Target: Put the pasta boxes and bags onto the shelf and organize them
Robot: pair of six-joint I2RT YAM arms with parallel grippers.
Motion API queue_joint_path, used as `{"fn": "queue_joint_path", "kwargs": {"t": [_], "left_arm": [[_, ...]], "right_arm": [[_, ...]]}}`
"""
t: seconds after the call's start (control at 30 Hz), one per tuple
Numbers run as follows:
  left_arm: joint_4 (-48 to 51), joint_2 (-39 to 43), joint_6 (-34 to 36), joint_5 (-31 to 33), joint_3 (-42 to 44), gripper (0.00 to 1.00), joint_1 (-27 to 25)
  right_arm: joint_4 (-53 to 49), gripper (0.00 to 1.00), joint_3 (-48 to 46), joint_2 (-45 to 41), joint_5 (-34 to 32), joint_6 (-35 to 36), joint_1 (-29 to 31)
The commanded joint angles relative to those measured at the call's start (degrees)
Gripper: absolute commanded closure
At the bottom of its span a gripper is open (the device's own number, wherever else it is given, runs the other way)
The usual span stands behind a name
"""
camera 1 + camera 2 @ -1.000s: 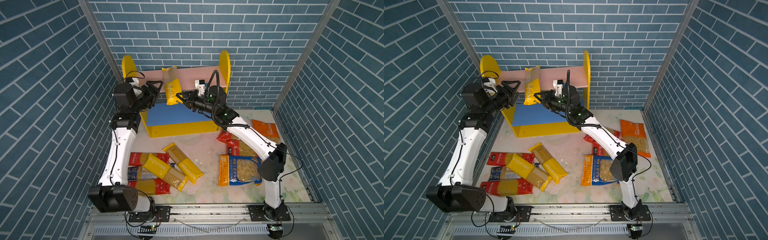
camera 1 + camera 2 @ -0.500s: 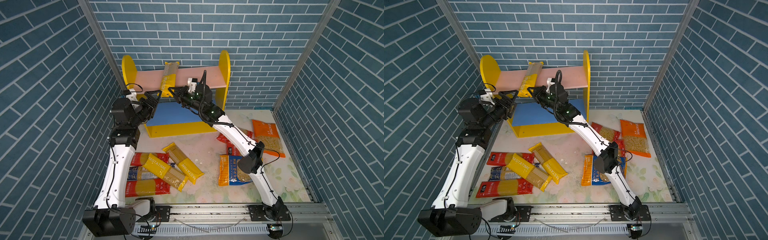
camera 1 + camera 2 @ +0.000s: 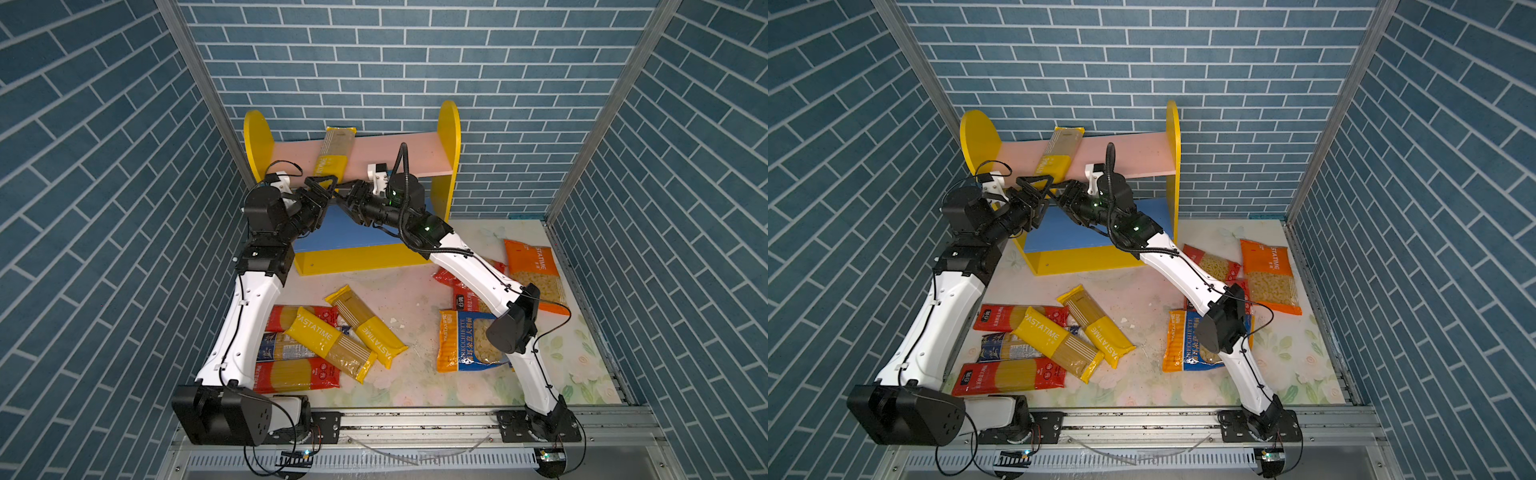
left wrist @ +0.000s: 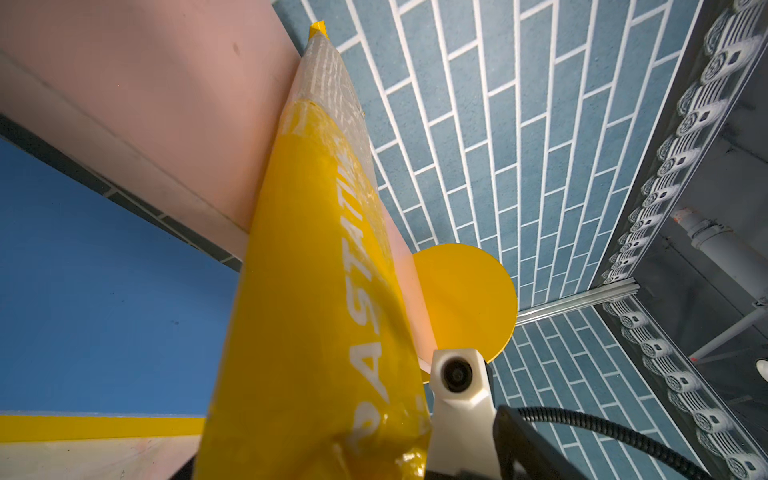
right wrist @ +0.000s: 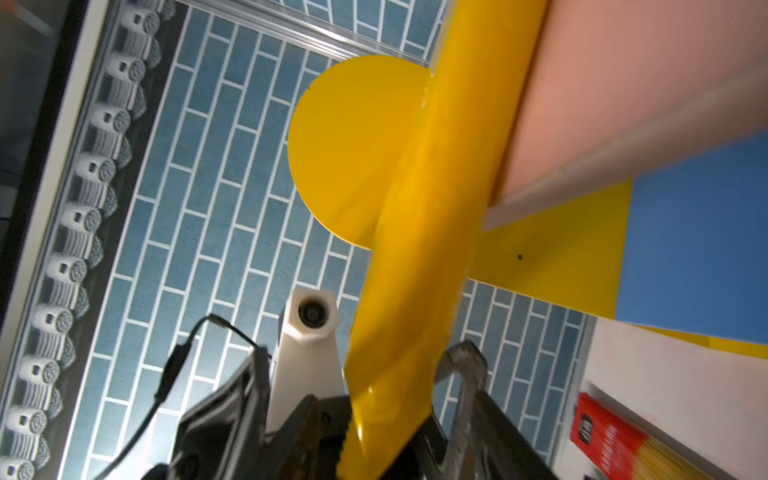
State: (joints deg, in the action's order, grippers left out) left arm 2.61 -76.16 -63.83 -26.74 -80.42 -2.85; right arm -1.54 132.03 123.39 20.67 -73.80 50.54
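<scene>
Lying front to back across the pink upper board [image 3: 399, 153] of the shelf [image 3: 451, 137], a yellow PASTATIME spaghetti pack [image 3: 334, 153] pokes its near end over the front edge, straight toward both grippers. The right gripper [image 3: 343, 194] is there, its jaws parted around that end, with a gap showing on one side. The left gripper [image 3: 322, 192] is at that end too, spread wide around it. The pack's far end appears to reach the brick wall [image 3: 395, 83], so pushing deeper looks unlikely; bare board lies either side. Other pasta packs [image 3: 328, 340] wait on the table [image 3: 415, 299].
</scene>
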Motion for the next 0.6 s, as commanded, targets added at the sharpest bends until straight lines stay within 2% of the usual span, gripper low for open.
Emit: {"fn": "queue_joint_path", "kwargs": {"t": [0.0, 0.1, 0.23, 0.43, 0.57], "left_arm": [[0.20, -1.06, 2.92, 2.15, -3.31, 0.17, -0.31], [1.56, -2.67, 3.56, 2.81, -6.29, 0.26, -0.40], [2.01, -4.16, 2.70, 4.28, -8.11, 0.45, -1.17], [4.26, -3.82, 1.97, 9.39, -7.33, 0.72, -2.69], [5.24, -1.63, 2.75, 15.66, -6.96, 0.79, -2.70]], "right_arm": [[5.12, 0.41, -12.19, -11.14, 2.47, 4.95, -1.25], [6.93, 0.41, -24.85, -19.36, 1.81, 8.71, -1.89], [6.50, 0.41, -38.66, -28.10, -0.11, 12.82, -2.50], [8.19, 0.42, -54.83, -36.47, -3.30, 13.55, -5.31], [7.09, 0.43, -61.58, -40.21, -4.00, 14.45, -6.64]]}}
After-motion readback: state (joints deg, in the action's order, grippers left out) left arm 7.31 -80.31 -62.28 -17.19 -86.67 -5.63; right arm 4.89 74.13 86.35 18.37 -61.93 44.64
